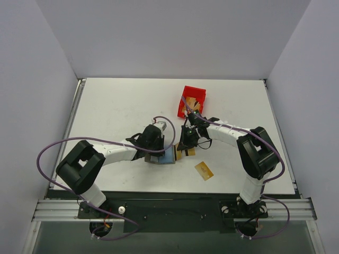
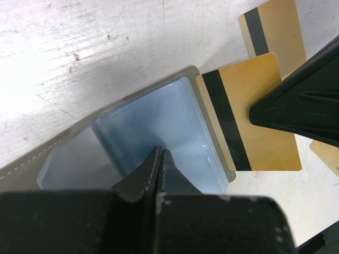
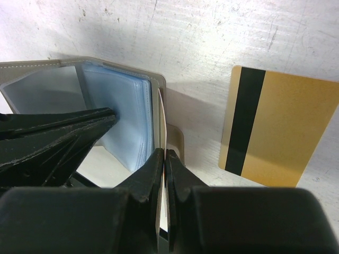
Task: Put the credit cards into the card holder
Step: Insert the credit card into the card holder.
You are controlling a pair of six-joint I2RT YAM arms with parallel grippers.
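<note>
The grey card holder [image 2: 175, 127] lies open on the table, its bluish sleeves up; it is also in the overhead view [image 1: 169, 156]. My left gripper [image 2: 160, 153] is shut with nothing between its jaws, its tips resting on the sleeves. My right gripper [image 3: 165, 154] is shut on a gold credit card [image 2: 254, 121] with a black stripe. The stripe edge of the card meets the holder's right rim. The right wrist view shows this card edge-on [image 3: 161, 114]. A second credit card [image 3: 280, 132] lies flat beside it, and another [image 1: 204, 171] lies nearer the front edge.
A small red bin [image 1: 193, 98] stands just behind the right gripper. The two arms meet at the table's middle front, their grippers almost touching. Grey walls close off the table on three sides.
</note>
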